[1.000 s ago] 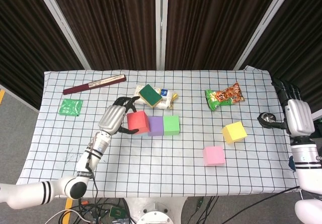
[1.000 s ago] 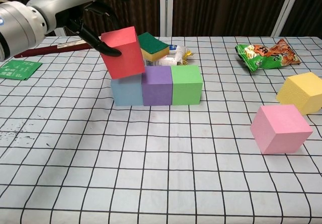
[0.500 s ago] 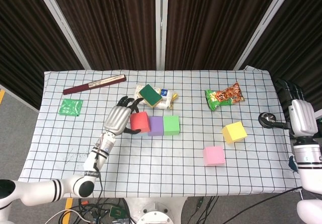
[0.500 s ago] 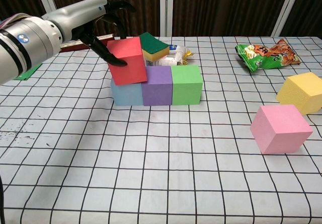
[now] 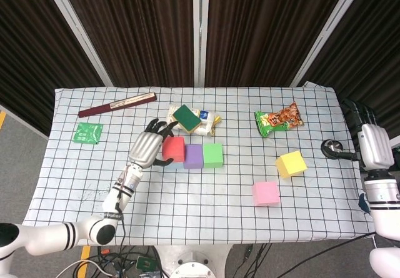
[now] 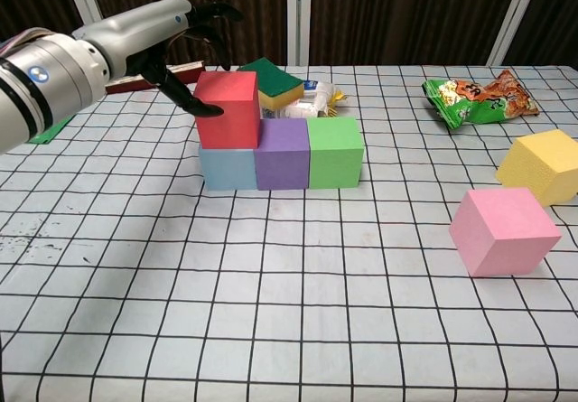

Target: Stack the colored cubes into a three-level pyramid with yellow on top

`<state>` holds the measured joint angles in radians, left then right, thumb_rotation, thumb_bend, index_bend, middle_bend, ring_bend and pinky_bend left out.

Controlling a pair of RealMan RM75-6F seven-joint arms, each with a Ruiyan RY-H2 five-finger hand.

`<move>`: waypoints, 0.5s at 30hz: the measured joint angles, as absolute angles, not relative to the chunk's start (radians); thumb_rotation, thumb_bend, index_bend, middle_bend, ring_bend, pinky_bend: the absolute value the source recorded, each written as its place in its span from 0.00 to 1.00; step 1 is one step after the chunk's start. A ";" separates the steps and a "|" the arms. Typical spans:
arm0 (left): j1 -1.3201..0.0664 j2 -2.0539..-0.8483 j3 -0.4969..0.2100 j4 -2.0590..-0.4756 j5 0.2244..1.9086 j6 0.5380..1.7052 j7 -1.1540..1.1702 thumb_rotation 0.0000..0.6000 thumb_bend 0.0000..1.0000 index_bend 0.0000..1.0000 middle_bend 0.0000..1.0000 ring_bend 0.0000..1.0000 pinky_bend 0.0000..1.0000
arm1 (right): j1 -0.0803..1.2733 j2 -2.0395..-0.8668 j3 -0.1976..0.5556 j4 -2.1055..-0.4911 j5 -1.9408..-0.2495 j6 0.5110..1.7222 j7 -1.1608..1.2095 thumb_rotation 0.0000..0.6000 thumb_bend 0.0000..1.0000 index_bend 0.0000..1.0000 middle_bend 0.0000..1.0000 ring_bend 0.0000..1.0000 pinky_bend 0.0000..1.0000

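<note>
I see the red cube (image 6: 228,110) sitting upright on the blue cube (image 6: 226,168), with purple cube (image 6: 282,154) and green cube (image 6: 335,152) touching in a row mid-bench. The pink cube (image 6: 504,231) and yellow cube (image 6: 542,165) lie apart, toward the bench's right edge.

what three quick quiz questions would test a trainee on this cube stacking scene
1. True or false: the red cube sits on the light blue cube.
2. Which cube lies nearest the yellow cube? A) pink cube B) green cube C) purple cube
3. Fill in: the left hand is at the ____ cube.

Key: 1 true; 2 A; 3 red
</note>
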<state>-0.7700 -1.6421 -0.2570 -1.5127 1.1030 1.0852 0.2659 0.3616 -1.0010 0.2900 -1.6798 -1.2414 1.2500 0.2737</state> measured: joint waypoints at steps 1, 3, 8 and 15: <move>-0.769 -1.639 -0.257 -1.517 1.104 1.086 0.264 1.00 0.15 0.08 0.29 0.09 0.05 | 0.362 -1.001 0.291 -1.680 -1.241 1.250 0.274 1.00 0.00 0.00 0.16 0.00 0.00; -0.764 -1.628 -0.258 -1.531 1.108 1.090 0.259 1.00 0.15 0.07 0.29 0.09 0.05 | 0.363 -1.001 0.292 -1.681 -1.241 1.248 0.273 1.00 0.00 0.00 0.16 0.00 0.00; -0.740 -1.573 -0.259 -1.590 1.118 1.115 0.253 1.00 0.13 0.07 0.27 0.08 0.05 | 0.366 -1.000 0.294 -1.694 -1.244 1.246 0.266 1.00 0.00 0.00 0.16 0.00 0.00; -0.616 -1.402 -0.216 -1.662 1.142 1.195 0.212 1.00 0.06 0.07 0.20 0.04 0.05 | 0.385 -0.988 0.294 -1.743 -1.270 1.231 0.225 1.00 0.00 0.00 0.16 0.00 0.00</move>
<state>-0.6157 -1.4020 -0.2165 -1.6623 1.1416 1.1949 0.2122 0.3852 -0.9882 0.2939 -1.7433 -1.2700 1.2309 0.2254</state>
